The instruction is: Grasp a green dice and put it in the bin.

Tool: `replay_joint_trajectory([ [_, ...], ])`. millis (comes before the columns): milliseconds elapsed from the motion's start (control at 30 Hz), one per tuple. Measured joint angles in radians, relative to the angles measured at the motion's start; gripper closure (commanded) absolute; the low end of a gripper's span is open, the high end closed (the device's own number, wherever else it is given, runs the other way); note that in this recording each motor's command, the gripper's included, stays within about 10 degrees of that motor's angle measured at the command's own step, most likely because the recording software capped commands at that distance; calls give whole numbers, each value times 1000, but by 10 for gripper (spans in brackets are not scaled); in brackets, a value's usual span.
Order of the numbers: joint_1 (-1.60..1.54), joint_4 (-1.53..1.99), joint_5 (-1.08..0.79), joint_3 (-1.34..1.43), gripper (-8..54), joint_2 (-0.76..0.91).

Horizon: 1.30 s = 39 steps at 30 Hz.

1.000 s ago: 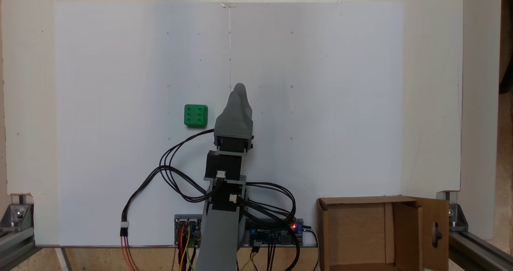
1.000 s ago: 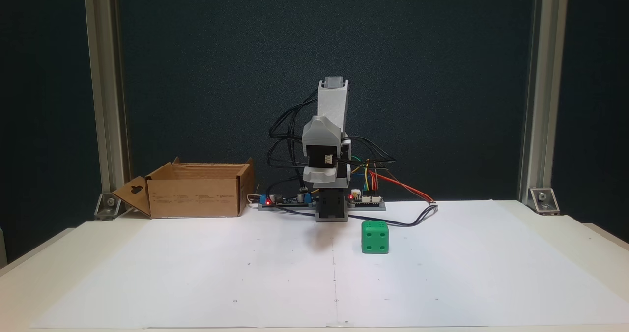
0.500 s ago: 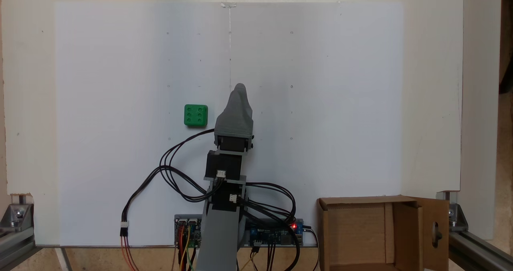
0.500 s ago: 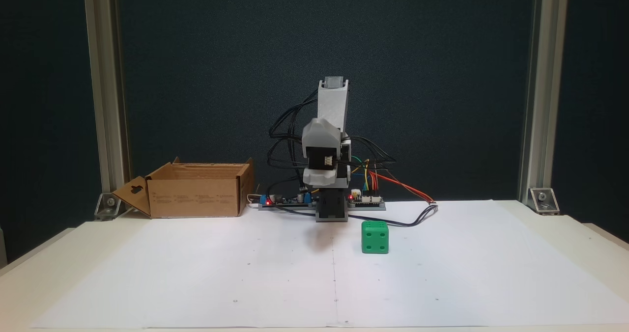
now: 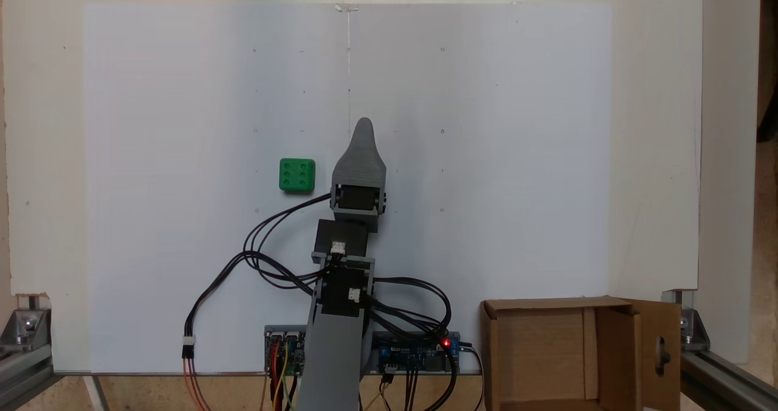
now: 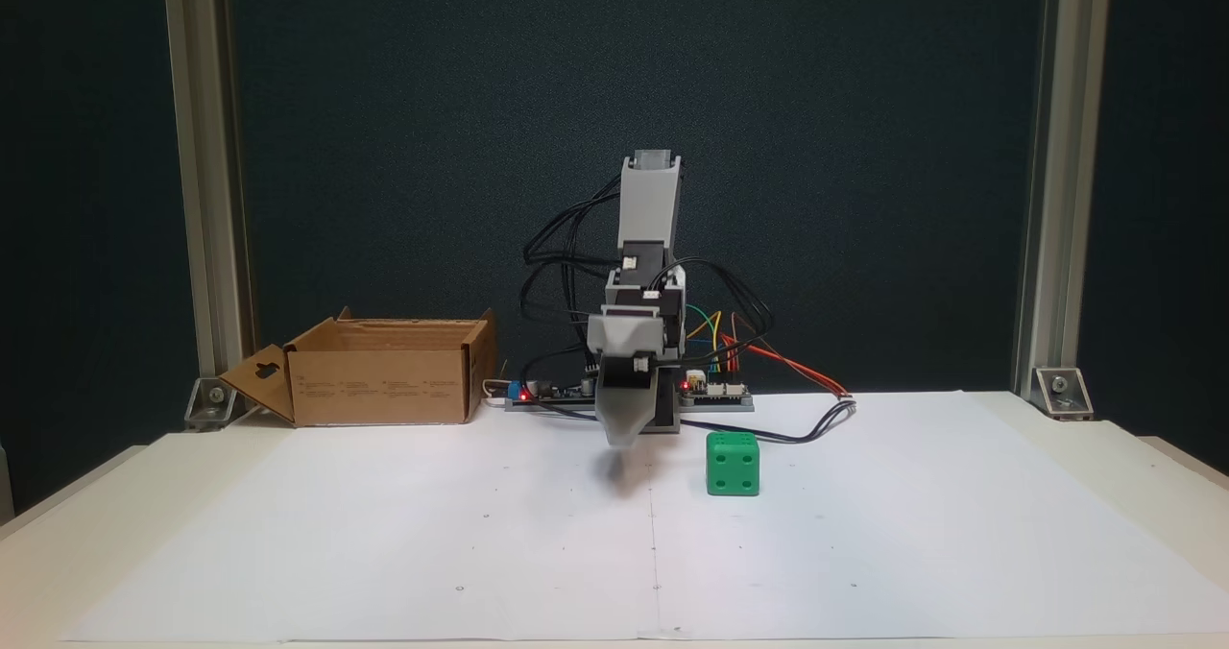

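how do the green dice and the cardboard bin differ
The green dice is a small solid bright green cube; the bin is a far larger brown box, open-topped with flaps. The green dice sits mid-sheet near the gripper; the bin stands at the table's edge beside the arm's base. Both rest untouched.

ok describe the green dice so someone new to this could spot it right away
Start at the white paper sheet covering the table. The green dice sits on it beside the grey end effector, left of it from above. It is the sheet's one bright green cube.

The green dice (image 5: 297, 175) (image 6: 733, 464) rests flat on the white paper, six pips up, apart beside the gripper's fingers (image 6: 622, 435). The open cardboard bin (image 5: 550, 350) (image 6: 384, 369) stands far off.
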Motion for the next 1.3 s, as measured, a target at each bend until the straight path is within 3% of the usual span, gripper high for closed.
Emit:
replay_joint_trajectory([
  [633,-32,1273,0,-660,25,2],
  [867,-130,1683,95,-874,25,0],
  [1300,-325,1850,227,-1183,24,-170],
])
